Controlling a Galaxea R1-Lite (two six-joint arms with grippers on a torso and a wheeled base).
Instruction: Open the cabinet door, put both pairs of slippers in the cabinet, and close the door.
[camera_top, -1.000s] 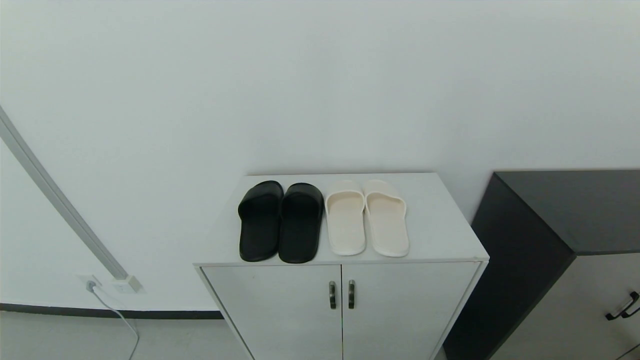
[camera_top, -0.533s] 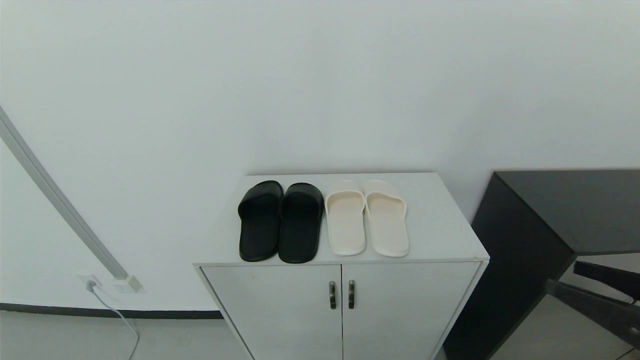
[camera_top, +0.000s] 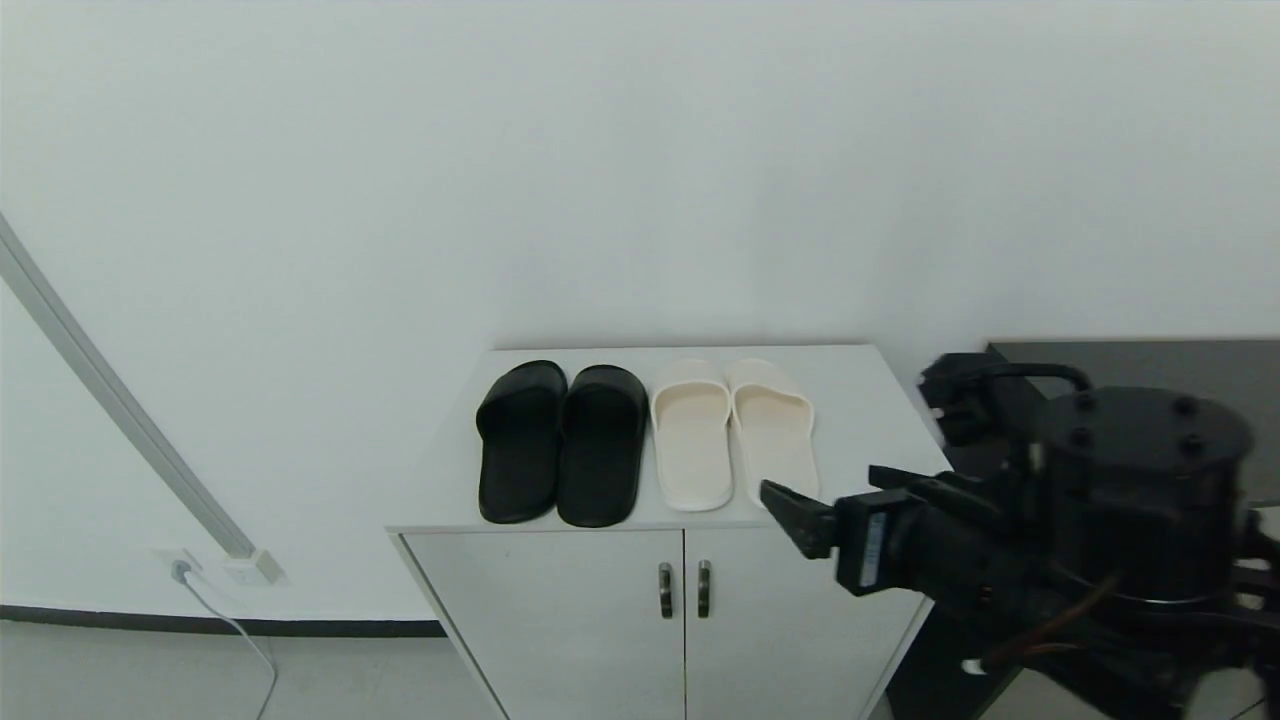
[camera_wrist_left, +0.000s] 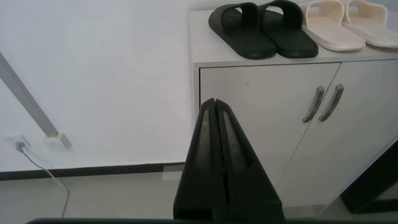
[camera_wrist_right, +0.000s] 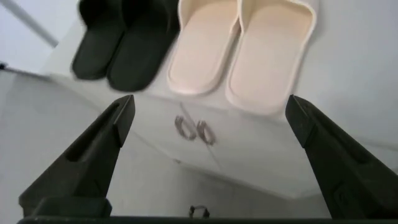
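Doors (camera_top: 560, 620) on the cabinet (camera_top: 870, 420) are shut; black slippers (camera_top: 560, 445) and cream slippers (camera_top: 735, 435) reach its top's front edge. Right gripper (camera_wrist_right: 209, 102) hovers off its front-right corner, fingers apart; left gripper (camera_wrist_left: 214, 109) has fingers together.

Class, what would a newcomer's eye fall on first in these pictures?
A pair of black plastic slippers and a pair of cream plastic slippers lie side by side on top of a white two-door cabinet, doors shut. The right gripper, open wide, hangs before the cabinet's right side, near the cream pair.
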